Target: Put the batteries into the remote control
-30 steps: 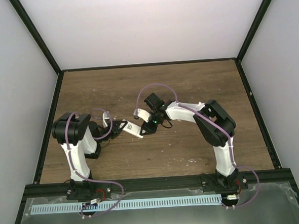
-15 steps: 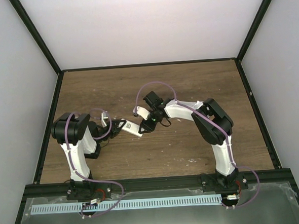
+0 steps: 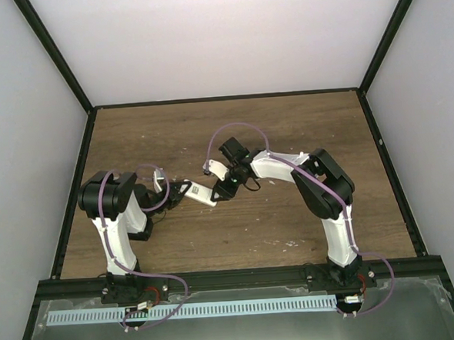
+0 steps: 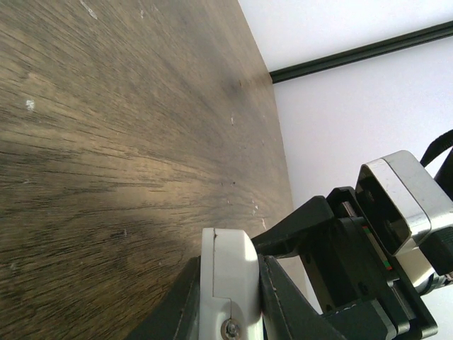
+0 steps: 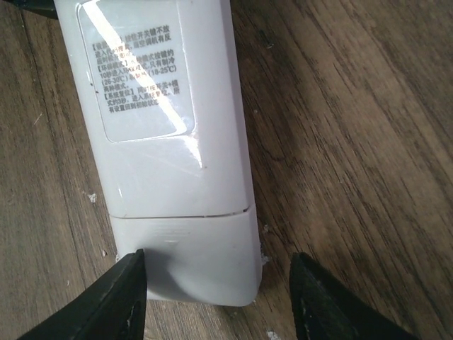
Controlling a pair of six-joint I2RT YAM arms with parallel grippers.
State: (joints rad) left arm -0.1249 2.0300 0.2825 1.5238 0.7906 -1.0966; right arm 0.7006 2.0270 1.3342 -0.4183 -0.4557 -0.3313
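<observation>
Left pincer clamps the remote control; right pincer stands parted astride its end.

— What is the remote control made of?
— White plastic, smooth and glossy. Light glares off its back. The label on it looks like shiny film with small print.
— And the surface?
— Dark wood grain, mostly matt, with a soft sheen in patches and a few pale specks.
— The right tool?
— Black and matt, and it looks like plastic. The left tool looks the same, faintly grainy.
— Anything metal?
— From the left wrist, a silver housing has a dull, brushed metallic look.
</observation>
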